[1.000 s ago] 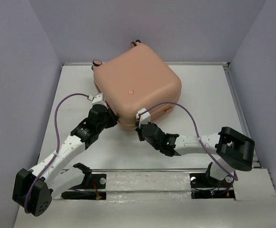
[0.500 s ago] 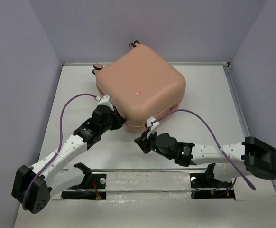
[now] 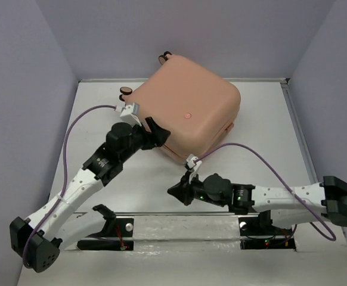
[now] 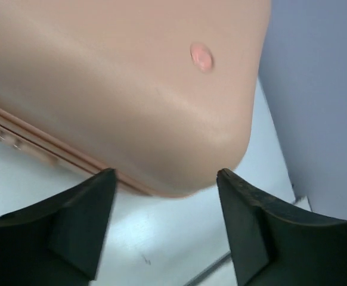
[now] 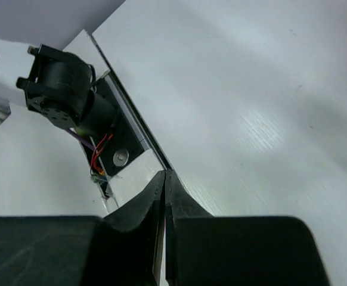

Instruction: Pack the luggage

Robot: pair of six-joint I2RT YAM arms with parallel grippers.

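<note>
A peach-pink suitcase point(image 3: 203, 98), closed and lying flat, sits at the far middle of a white table point(image 3: 96, 113), turned so one rounded corner points toward the robot. Two small wheels point(image 3: 126, 90) show on its far left edge, and a small round button point(image 3: 187, 114) marks the lid toward the near corner. Pale lilac walls point(image 3: 30, 71) enclose the table on three sides.

The left gripper point(image 3: 158, 133) reaches in from the near left, right beside the suitcase's near left side. In the left wrist view its two black fingers point(image 4: 81, 229) are spread wide with nothing between them, and the suitcase's rounded corner fills the picture just beyond the gap. Whether either finger touches the shell cannot be told.

The right gripper point(image 3: 174, 192) hangs well above bare table near the front edge, pointing left, well apart from the suitcase. In the right wrist view its fingers point(image 5: 143, 205) are pressed together to a point, holding nothing. Beyond them is the metal front rail point(image 5: 126, 167) with a black motor point(image 5: 66, 89) and red wires. A purple cable point(image 3: 72, 134) loops along each arm.
</note>
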